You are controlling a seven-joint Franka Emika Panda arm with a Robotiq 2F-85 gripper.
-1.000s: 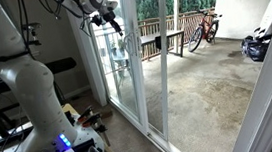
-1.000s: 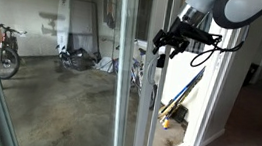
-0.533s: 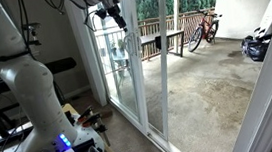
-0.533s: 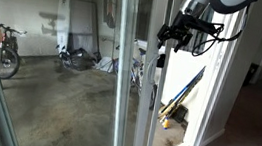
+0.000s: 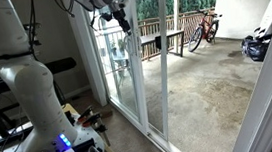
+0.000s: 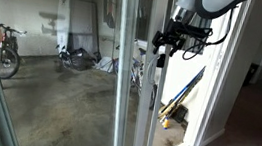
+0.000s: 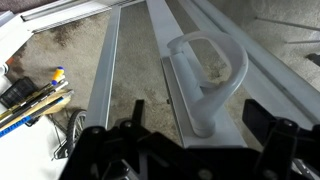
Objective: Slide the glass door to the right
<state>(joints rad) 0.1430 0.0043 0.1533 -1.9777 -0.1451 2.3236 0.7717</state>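
The glass door shows in both exterior views as a tall clear panel with a white vertical stile [image 5: 139, 81] [image 6: 134, 94]. In the wrist view the stile [image 7: 160, 30] carries a white D-shaped handle [image 7: 218, 70]. My gripper [image 5: 121, 22] [image 6: 165, 42] is up at handle height against the stile. In the wrist view its black fingers [image 7: 198, 135] are open, one on each side of the handle's lower end, not pinching it.
My white arm and its base [image 5: 32, 91] stand just inside the door. Tools lie on the floor by the frame [image 6: 173, 110] [image 7: 30, 95]. Outside are a concrete patio, a railing and a bicycle [image 5: 204, 27].
The gripper rose a little, then came back down and moved closer to the door stile. The door has not visibly moved.
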